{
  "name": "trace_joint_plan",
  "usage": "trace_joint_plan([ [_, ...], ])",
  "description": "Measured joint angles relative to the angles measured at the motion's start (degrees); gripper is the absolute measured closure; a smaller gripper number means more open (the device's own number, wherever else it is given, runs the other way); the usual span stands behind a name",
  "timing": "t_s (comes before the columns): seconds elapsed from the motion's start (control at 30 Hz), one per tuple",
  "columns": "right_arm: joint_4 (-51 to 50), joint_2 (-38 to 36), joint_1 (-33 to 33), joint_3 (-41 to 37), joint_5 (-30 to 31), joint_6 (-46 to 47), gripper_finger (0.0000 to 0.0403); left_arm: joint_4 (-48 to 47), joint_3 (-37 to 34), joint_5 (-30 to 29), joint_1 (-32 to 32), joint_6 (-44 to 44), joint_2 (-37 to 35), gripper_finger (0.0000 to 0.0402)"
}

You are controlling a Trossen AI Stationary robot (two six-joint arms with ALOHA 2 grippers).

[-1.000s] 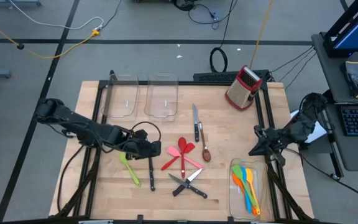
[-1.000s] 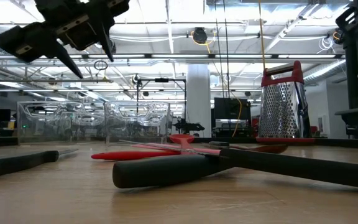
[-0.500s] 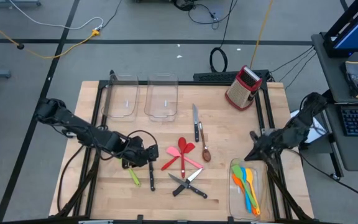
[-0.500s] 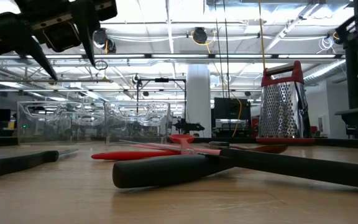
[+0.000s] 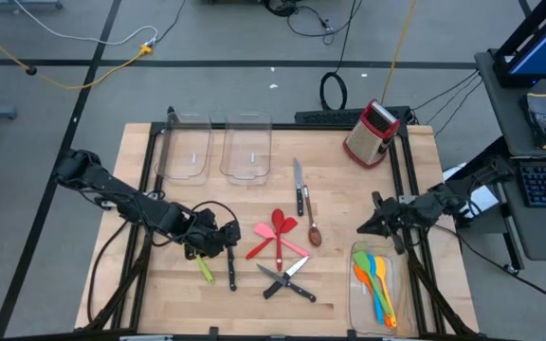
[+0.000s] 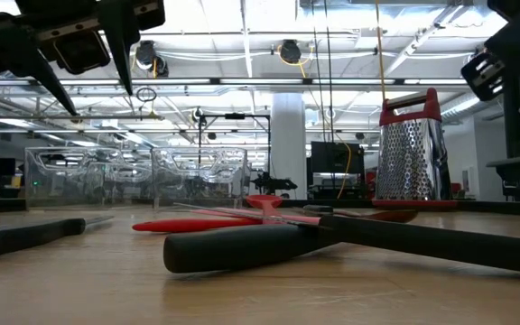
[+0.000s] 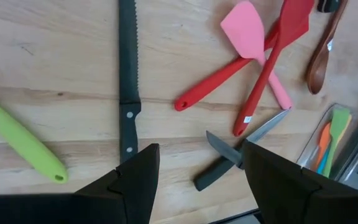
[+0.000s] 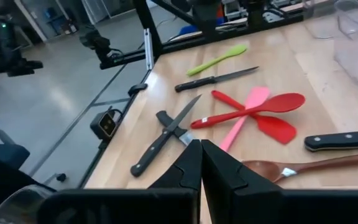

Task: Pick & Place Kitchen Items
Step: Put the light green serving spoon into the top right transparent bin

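Note:
My left gripper (image 5: 222, 237) (image 7: 197, 180) hangs open above the table, over a black-handled serrated knife (image 5: 230, 265) (image 7: 127, 93) that lies flat, with a green spatula (image 5: 200, 261) (image 7: 17, 140) beside it. It also shows in the low view (image 6: 97, 101). Red utensils (image 5: 275, 229) and a pink spatula (image 7: 253, 43) lie crossed at the middle. A brown spoon (image 5: 313, 227), another knife (image 5: 300, 186) and two crossed knives (image 5: 287, 280) lie nearby. My right gripper (image 5: 362, 227) (image 8: 201, 163) is shut and empty, above the table by the far end of the right bin (image 5: 354, 254).
The right bin holds orange, blue, yellow and green utensils (image 5: 377, 284). Two clear bins (image 5: 188, 147) (image 5: 247, 147) stand at the far left. A red box grater (image 5: 370, 133) stands at the far right. Bare wood lies along the near left edge.
My left gripper has gone a little toward the near edge and the left, over the serrated knife, staying open. My right gripper has gone toward the table's left, staying shut. No utensil has moved.

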Motion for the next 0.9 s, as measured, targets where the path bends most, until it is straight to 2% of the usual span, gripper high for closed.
trace_joint_plan([
  [0.2, -0.04, -2.56, -6.81, 0.00, -2.18, -2.20, 0.0403, -3.81, 0.00, 0.07, 0.00, -2.77, 0.00, 0.0167],
  [0.37, -0.06, -7.35, -9.26, 0.00, -3.25, -3.39, 0.0403, -6.77, 0.00, 0.93, 0.00, -5.43, 0.00, 0.0167],
  [0.5, -0.04, -12.28, -9.85, 0.00, -3.19, -3.67, 0.0403, -9.86, 0.00, 5.35, 0.00, -7.99, 0.67, 0.0167],
  [0.63, 0.01, -15.94, -9.83, 0.00, -3.22, -3.65, 0.0403, -14.16, -0.04, 12.18, -0.98, -11.45, 2.83, 0.0167],
  [0.73, 0.02, -16.35, -9.83, 0.02, -3.27, -3.65, 0.0403, -16.15, -0.06, 16.78, -1.99, -13.71, 5.46, 0.0167],
  [0.9, -2.42, -16.12, -9.83, 0.02, -3.48, -3.65, 0.0403, -18.25, -0.34, 19.80, -2.45, -13.69, 8.69, 0.0167],
])
